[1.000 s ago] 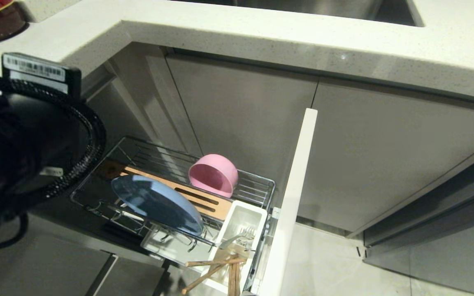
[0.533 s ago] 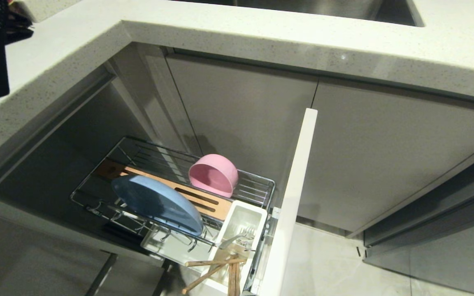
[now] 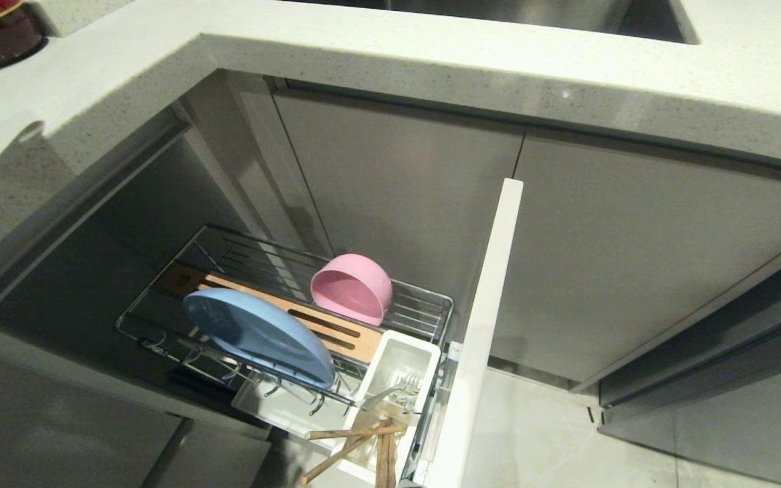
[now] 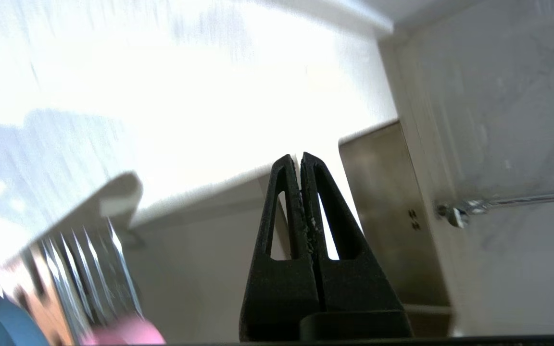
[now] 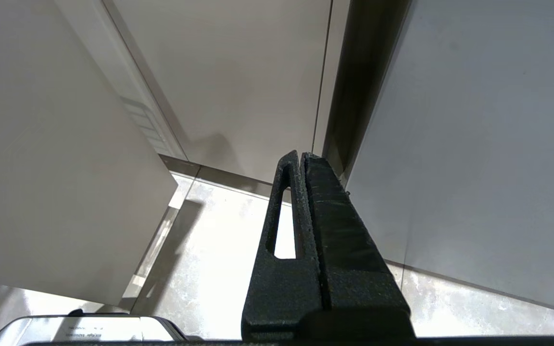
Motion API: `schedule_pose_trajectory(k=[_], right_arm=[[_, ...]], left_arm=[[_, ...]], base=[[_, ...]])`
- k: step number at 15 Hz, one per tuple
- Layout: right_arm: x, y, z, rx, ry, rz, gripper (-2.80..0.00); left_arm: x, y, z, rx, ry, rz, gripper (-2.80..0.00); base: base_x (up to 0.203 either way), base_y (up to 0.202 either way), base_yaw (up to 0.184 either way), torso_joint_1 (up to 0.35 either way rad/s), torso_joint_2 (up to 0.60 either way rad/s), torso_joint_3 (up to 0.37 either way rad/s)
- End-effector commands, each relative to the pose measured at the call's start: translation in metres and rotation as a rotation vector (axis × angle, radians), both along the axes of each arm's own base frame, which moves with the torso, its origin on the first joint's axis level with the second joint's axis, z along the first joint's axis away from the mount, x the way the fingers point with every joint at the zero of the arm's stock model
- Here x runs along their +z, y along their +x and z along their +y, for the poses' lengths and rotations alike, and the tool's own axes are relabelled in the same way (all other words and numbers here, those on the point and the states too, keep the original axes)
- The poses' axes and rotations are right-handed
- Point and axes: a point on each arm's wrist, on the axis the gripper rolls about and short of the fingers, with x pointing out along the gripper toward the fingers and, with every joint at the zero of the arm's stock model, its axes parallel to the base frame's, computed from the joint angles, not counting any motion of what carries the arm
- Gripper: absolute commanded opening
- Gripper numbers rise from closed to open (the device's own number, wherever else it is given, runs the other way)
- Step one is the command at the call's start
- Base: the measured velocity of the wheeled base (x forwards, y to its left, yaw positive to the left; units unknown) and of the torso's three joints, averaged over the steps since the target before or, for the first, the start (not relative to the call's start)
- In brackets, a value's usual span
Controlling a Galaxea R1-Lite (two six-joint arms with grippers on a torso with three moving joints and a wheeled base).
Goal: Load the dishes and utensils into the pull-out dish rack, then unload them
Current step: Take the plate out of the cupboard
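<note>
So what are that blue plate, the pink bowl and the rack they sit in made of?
The blue plate and pink bowl look like matte plastic: flat colour, only a soft sheen. The rack is shiny chromed wire, with a slotted strip that looks like wood by its warm brown tone, and a white utensil cup, probably plastic.

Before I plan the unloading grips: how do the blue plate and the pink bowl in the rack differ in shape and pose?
The blue plate is wide, flat and shallow, standing tilted on edge among the prongs at the rack's front; the pink bowl is smaller and deep, lying on its side on the wires at the back, its opening facing forward. The plate is the larger. Both are matte, single-coloured, and sit in the pull-out dish rack.
</note>
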Motion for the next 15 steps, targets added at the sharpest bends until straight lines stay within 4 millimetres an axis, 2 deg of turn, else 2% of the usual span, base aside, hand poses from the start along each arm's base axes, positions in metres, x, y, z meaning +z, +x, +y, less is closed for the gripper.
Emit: schedule_pose_trajectory(k=[1,3,5,8,9,11,15], right_arm=[[-0.007,0.002,0.000,0.000,0.000,0.025,-2.80],[-0.007,0.002,0.000,0.000,0.000,0.025,-2.80],[-0.007,0.002,0.000,0.000,0.000,0.025,-2.80],[-0.007,0.002,0.000,0.000,0.000,0.025,-2.80],[-0.007,0.002,0.000,0.000,0.000,0.025,-2.80],[-0.007,0.002,0.000,0.000,0.000,0.024,-2.80],[-0.007,0.002,0.000,0.000,0.000,0.024,-2.80]], left_arm=[[0.010,-0.019,0.037,0.058,0.049,-0.067,-2.80],[0.016,-0.049,0.061,0.042,0.141,-0.151,-2.80],[0.016,-0.077,0.074,0.076,0.243,-0.178,-2.80],[0.010,-0.116,0.079,0.119,0.356,-0.200,-2.80],[0.005,-0.135,0.077,0.100,0.400,-0.206,-2.80],[-0.014,-0.174,0.071,0.029,0.511,-0.189,-2.80],[-0.075,-0.233,0.056,-0.041,0.725,-0.086,-2.80]], base=[[0.000,0.000,0.000,0.000,0.00,0.000],[0.000,0.000,0.000,0.000,0.00,0.000],[0.000,0.000,0.000,0.000,0.00,0.000],[0.000,0.000,0.000,0.000,0.00,0.000],[0.000,0.000,0.000,0.000,0.00,0.000],[0.000,0.000,0.000,0.000,0.00,0.000],[0.000,0.000,0.000,0.000,0.00,0.000]])
